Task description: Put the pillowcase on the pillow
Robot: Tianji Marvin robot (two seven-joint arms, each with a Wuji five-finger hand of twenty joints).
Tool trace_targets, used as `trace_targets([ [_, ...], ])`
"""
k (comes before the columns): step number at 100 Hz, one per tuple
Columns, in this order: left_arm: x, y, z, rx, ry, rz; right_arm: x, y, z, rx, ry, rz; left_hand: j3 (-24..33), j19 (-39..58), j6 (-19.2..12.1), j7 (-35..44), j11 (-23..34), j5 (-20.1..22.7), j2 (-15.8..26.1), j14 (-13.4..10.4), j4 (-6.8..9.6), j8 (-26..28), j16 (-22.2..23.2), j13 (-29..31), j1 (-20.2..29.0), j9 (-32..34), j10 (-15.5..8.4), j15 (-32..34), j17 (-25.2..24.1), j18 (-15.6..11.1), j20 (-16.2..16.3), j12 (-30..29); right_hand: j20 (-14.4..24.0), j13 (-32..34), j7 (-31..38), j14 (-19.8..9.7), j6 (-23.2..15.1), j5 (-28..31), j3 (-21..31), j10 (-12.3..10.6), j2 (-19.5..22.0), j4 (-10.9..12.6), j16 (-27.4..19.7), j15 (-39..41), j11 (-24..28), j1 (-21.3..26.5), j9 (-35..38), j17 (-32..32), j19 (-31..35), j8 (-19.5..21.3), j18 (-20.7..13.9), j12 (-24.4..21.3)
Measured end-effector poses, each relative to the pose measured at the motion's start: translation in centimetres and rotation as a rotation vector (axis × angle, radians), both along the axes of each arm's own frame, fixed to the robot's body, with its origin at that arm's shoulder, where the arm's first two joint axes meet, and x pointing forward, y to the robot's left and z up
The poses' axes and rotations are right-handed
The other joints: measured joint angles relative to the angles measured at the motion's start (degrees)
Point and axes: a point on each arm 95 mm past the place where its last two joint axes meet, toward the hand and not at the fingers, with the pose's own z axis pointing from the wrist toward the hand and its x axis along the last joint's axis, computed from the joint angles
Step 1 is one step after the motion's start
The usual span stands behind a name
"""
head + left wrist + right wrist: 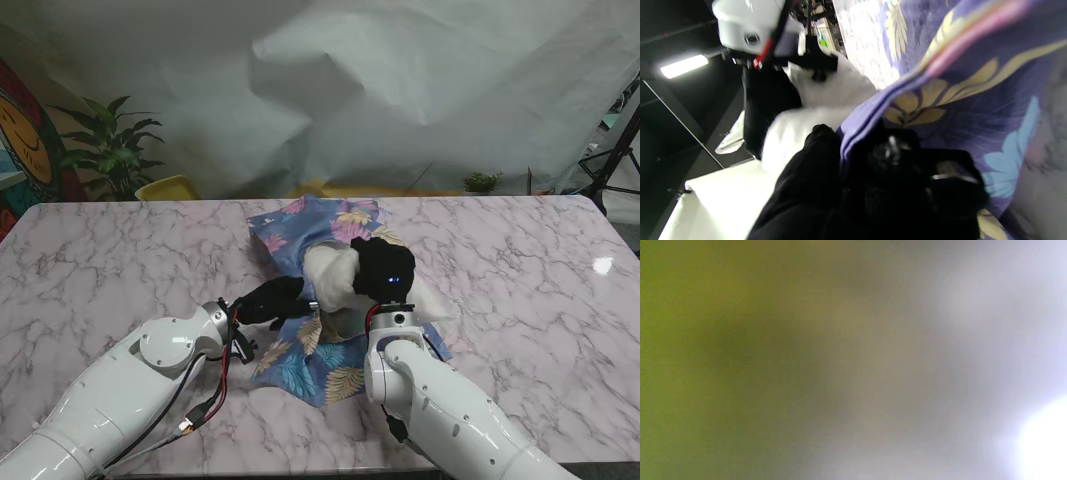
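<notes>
A blue floral pillowcase lies crumpled at the middle of the marble table, with a white pillow partly inside it. My left hand, in a black glove, is shut on the pillowcase's hem, which shows as a purple edge pinched between its fingers. My right hand, also gloved, is shut on the pillow; its fingers are hidden against it. The right wrist view is only a blur of green and grey.
A potted plant and a yellow chair back stand beyond the table's far left edge. White sheeting hangs behind. A tripod leg is at the far right.
</notes>
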Motion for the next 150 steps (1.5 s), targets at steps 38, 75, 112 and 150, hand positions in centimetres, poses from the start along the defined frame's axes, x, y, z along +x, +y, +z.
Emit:
trace_targets([
  [38, -1.0, -1.2, 1.2, 0.019, -0.061, -0.003, -0.5, -1.6, 2.9, 0.075, -0.073, -0.220, -1.00, 0.00, -2.54, 0.15, 0.26, 0.00, -0.13, -0.10, -0.58, 0.51, 0.00, 0.01, -0.33, 0.00, -1.42, 0.02, 0.01, -0.11, 0.01, 0.51, 5.29, 0.00, 0.00, 0.63, 2.21, 0.26, 0.02, 1.40, 0.07, 0.13, 1.92, -0.01, 0.22, 0.00, 0.00, 2.18, 0.09, -0.52, -0.02, 1.00],
  [75, -1.6, -1.6, 1.3, -0.075, -0.025, -0.031, 1.7, -0.9, -3.8, -0.078, 0.074, -0.064, -1.00, 0.01, -2.37, 0.17, 0.27, 0.00, -0.12, -0.11, -0.58, 0.57, 0.00, 0.01, -0.33, 0.00, -1.43, 0.03, 0.01, -0.11, 0.01, 0.51, 5.32, -0.15, 0.00, -0.07, 3.40, 0.26, 0.03, 1.37, 0.18, 0.32, 2.13, 7.86, 3.73, -2.85, 0.06, 2.38, 10.26, -0.53, -3.53, 2.81],
  [112, -3.0, -2.3, 0.6, -0.161, 0.044, -0.134, 4.0, -4.4, -4.6, -0.027, 0.116, -0.338, -1.00, 0.01, -2.06, 0.16, 0.27, -0.60, -0.11, -0.12, -0.58, 0.57, 0.00, 0.01, -0.33, 0.00, -1.43, 0.03, 0.01, -0.11, 0.01, 0.51, 7.11, -0.11, 0.68, -1.60, 2.30, 1.66, -0.54, -0.19, 0.18, -0.37, 4.87, 15.39, 7.23, -5.99, 0.66, 2.80, 11.42, -0.46, -6.33, 9.44],
  [150, -3.4, -2.6, -0.1, -0.113, 0.042, -0.162, 3.2, -3.6, -3.1, 0.000, 0.258, -0.215, -1.00, 0.01, -2.05, -0.15, 0.27, -0.66, -0.11, -0.12, -0.58, 0.80, 0.01, 0.01, -0.33, -0.02, -1.43, 0.03, 0.01, -0.11, 0.01, 0.51, 2.65, -1.27, -6.51, -1.68, 2.44, -3.72, -5.60, -1.11, 10.84, 2.88, 0.08, 4.57, 6.89, -14.60, -6.09, -0.95, 10.49, 6.89, -6.62, 10.09],
])
